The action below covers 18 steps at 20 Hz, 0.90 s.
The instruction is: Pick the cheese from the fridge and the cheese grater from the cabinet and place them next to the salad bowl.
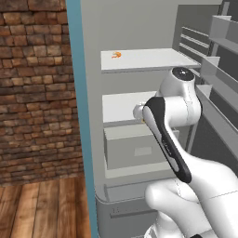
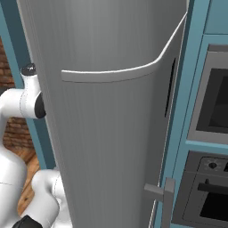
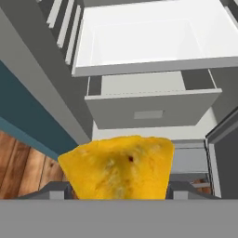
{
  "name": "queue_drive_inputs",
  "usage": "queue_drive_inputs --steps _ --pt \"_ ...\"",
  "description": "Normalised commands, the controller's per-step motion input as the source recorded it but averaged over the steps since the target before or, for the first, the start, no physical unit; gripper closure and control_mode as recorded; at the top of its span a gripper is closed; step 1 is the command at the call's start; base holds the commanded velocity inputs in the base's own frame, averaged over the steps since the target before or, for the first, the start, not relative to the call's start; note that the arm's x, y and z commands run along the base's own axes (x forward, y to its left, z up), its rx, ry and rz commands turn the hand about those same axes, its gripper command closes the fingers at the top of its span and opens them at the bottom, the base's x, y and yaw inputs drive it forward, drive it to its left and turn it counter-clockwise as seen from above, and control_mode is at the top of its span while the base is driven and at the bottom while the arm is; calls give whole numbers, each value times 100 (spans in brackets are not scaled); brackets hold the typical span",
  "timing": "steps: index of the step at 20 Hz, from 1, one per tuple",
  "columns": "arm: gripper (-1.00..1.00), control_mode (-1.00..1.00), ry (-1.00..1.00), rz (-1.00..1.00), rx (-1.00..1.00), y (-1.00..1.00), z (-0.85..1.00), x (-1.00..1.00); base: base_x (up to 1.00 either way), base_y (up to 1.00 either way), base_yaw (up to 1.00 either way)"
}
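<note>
We find the cheese [image 3: 118, 167] hiding the fingertips; the arm covers the near fridge [image 1: 139, 28] shelf's right part.

Yellow-orange cheese [image 3: 121, 167] (dark-speckled), grey-white fridge [image 1: 139, 28] with teal side, red-brown brick wall [image 1: 32, 93].

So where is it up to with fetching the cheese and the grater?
Early on. The cheese sits large and close between the gripper's fingers in the hand view, so it looks already grabbed. The arm is in front of the open fridge, by its white shelves and grey drawer. Carrying the cheese to the salad bowl, then fetching the grater from the cabinet, both look still to come.
</note>
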Motion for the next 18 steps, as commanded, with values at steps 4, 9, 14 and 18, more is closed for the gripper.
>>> queue_drive_inputs --steps 4,9,14,18 --pt "100 100 0 0 0 0 0 0 -46 0 0" --pt "100 100 0 0 0 0 0 0 -52 1 0" --pt "100 100 0 0 0 0 0 0 -57 7 7" --pt "100 100 0 0 0 0 0 0 -57 9 15"
